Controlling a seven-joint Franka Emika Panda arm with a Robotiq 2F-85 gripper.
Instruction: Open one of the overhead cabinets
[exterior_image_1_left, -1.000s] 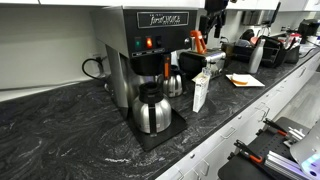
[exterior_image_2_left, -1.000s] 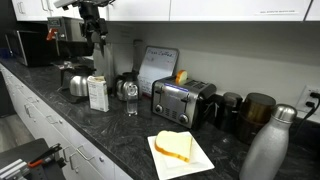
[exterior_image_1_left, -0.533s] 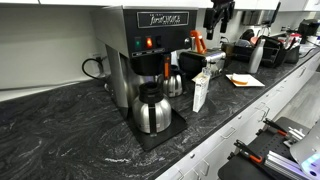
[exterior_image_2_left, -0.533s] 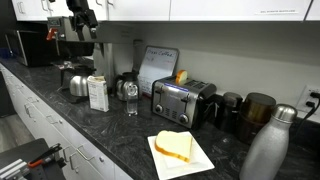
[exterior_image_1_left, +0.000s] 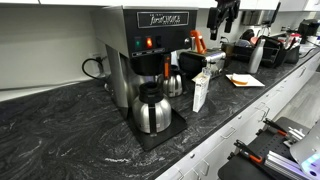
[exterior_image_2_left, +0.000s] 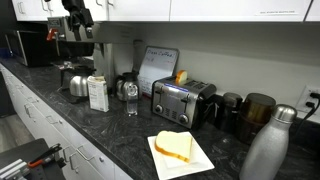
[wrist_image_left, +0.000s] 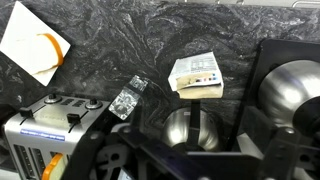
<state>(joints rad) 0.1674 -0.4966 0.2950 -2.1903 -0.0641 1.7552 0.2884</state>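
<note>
White overhead cabinets (exterior_image_2_left: 200, 8) run along the top of the wall above the counter; their doors look closed. My gripper (exterior_image_2_left: 76, 17) is raised to the cabinets' bottom edge, above the coffee machine, and also shows at the top of an exterior view (exterior_image_1_left: 222, 13). The wrist view looks straight down at the counter. There my gripper (wrist_image_left: 195, 150) shows as dark parts spread left and right with nothing between them, so it looks open and empty. No overhead cabinet shows in the wrist view.
On the dark stone counter (exterior_image_1_left: 70, 130) stand a coffee machine (exterior_image_1_left: 150, 40) with a steel carafe (exterior_image_1_left: 152, 110), a small carton (exterior_image_2_left: 98, 92), a toaster (exterior_image_2_left: 182, 100), bread on a paper (exterior_image_2_left: 178, 150), a steel bottle (exterior_image_2_left: 265, 150) and a microwave (exterior_image_2_left: 25, 45).
My gripper has shifted only slightly near the cabinets' bottom edge. In the last half second it has hardly moved.
</note>
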